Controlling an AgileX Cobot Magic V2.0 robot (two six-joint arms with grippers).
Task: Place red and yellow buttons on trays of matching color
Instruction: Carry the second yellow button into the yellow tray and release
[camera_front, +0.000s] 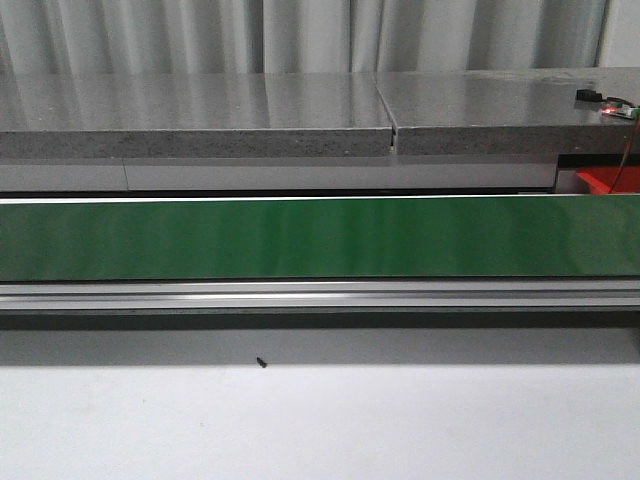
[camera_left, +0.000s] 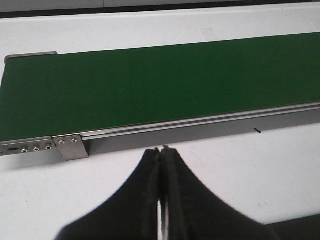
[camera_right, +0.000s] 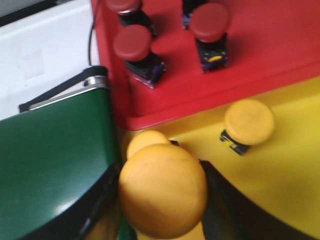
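In the right wrist view my right gripper (camera_right: 162, 200) is shut on a yellow button (camera_right: 162, 189), its round cap filling the space between the black fingers, above the yellow tray (camera_right: 280, 185) near the belt's end. Two more yellow buttons lie on that tray, one (camera_right: 247, 125) apart and one (camera_right: 145, 142) just behind the held cap. The red tray (camera_right: 280, 45) beyond holds three red buttons (camera_right: 210, 30) and, at the picture's edge, a fourth button. My left gripper (camera_left: 161, 149) is shut and empty over the white table, next to the green belt (camera_left: 150, 85). Neither gripper shows in the front view.
The green conveyor belt (camera_front: 320, 238) runs across the front view with an aluminium rail (camera_front: 320, 295) before it. A grey stone ledge (camera_front: 200, 120) lies behind. A red tray corner (camera_front: 608, 182) shows at the far right. A small black screw (camera_front: 261, 362) lies on the white table.
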